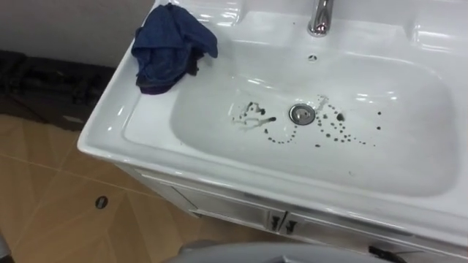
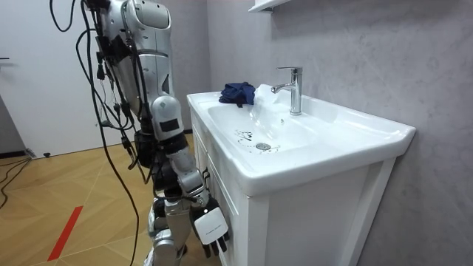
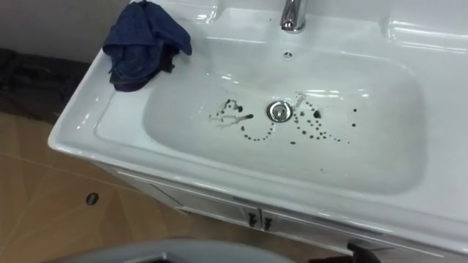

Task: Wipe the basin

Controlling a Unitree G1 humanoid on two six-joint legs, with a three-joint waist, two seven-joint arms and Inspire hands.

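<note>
My right hand (image 2: 211, 225) hangs low beside the white cabinet (image 2: 310, 222), fingers loose and holding nothing. I'm standing at the near edge of the basin (image 1: 121, 113). The blue cloth (image 1: 170, 47) lies bunched on the rim's far-left corner, well apart from that hand. Dark spots and smears (image 1: 322, 130) ring the drain (image 1: 301, 114) in the bowl, and the tap (image 1: 319, 16) stands at the far side.

No legible txt, nos. or signs on basin (image 1: 110, 126), blue cloth (image 1: 170, 47), tap (image 1: 319, 17) or cabinet front (image 2: 295, 222) – nothing readable.
</note>
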